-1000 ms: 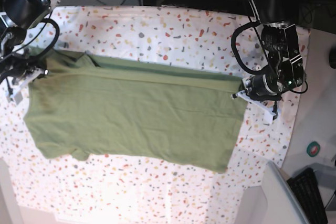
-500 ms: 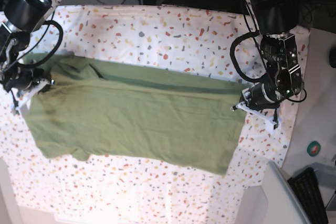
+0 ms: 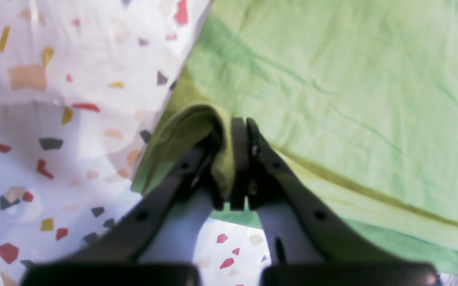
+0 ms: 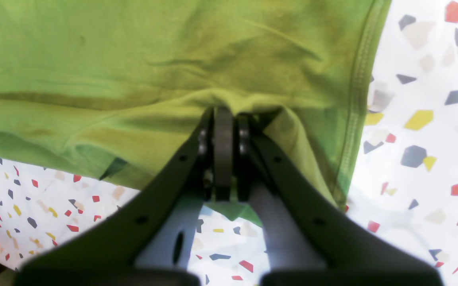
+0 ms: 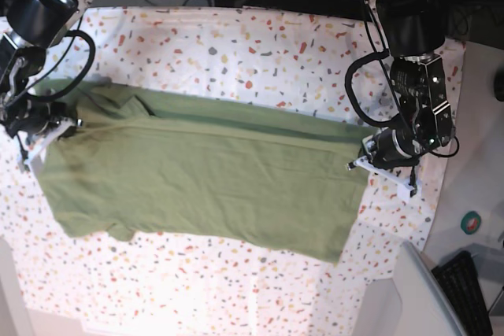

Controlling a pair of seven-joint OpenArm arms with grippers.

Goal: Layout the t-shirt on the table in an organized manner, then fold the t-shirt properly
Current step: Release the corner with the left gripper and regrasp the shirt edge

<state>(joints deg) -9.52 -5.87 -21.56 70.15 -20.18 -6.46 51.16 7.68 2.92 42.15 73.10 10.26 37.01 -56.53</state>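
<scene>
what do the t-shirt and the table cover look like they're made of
T-shirt: probably soft matte cotton knit; it drapes in fine wrinkles, with a stitched band along one edge.
Table cover: smooth sheet printed with coloured flecks, perhaps vinyl or coated cloth; a slight sheen hints at it.

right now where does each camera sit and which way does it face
Base: above the table, facing down across the t-shirt; both arms show.
Left wrist: on the left arm, looking past its tool at one t-shirt end; the tool shows.
Right wrist: on the right arm, looking past its tool at the other end; the tool shows.
All three share the t-shirt's folded-over strip.
</scene>
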